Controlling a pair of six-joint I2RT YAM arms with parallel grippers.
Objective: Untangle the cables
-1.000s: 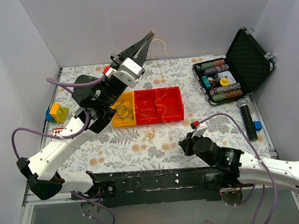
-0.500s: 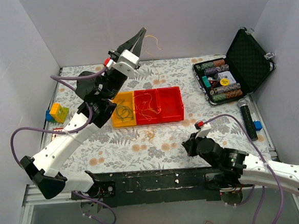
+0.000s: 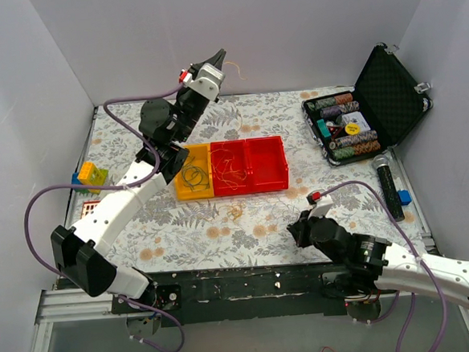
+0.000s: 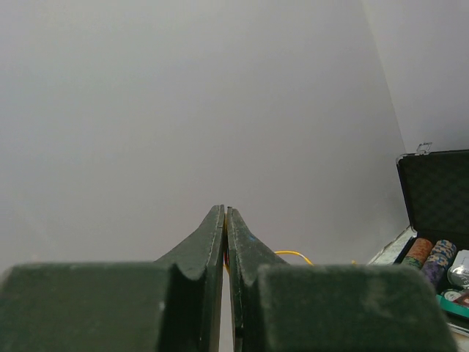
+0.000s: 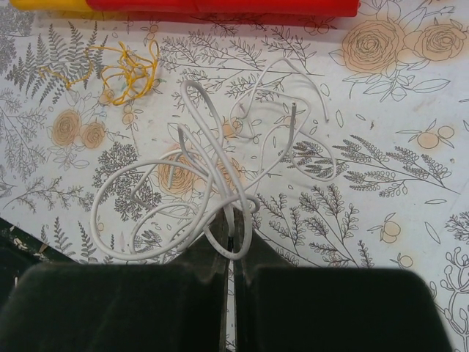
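Observation:
My left gripper point(image 3: 221, 54) is raised high near the back wall and is shut on a thin yellow-orange cable point(image 3: 234, 64). In the left wrist view the cable point(image 4: 293, 254) curls out to the right of the closed jaws point(image 4: 225, 210). My right gripper point(image 3: 292, 233) is low over the table's front. In the right wrist view it point(image 5: 233, 233) is shut on a loop of the whitish cables point(image 5: 220, 176), which lie tangled on the flowered cloth. A small yellow cable clump point(image 5: 126, 70) lies to the upper left, also seen from the top point(image 3: 235, 212).
A yellow bin point(image 3: 181, 193) holds green-blue wires beside red bins point(image 3: 251, 188) with orange wires. An open black case point(image 3: 389, 84) of poker chips stands at the back right. A black microphone point(image 3: 386, 185) and a blue piece point(image 3: 404, 197) lie at the right. Toy blocks point(image 3: 90, 177) sit at the left.
My left arm has come down a little, holding the orange cable clear of the bins. My right arm has barely moved.

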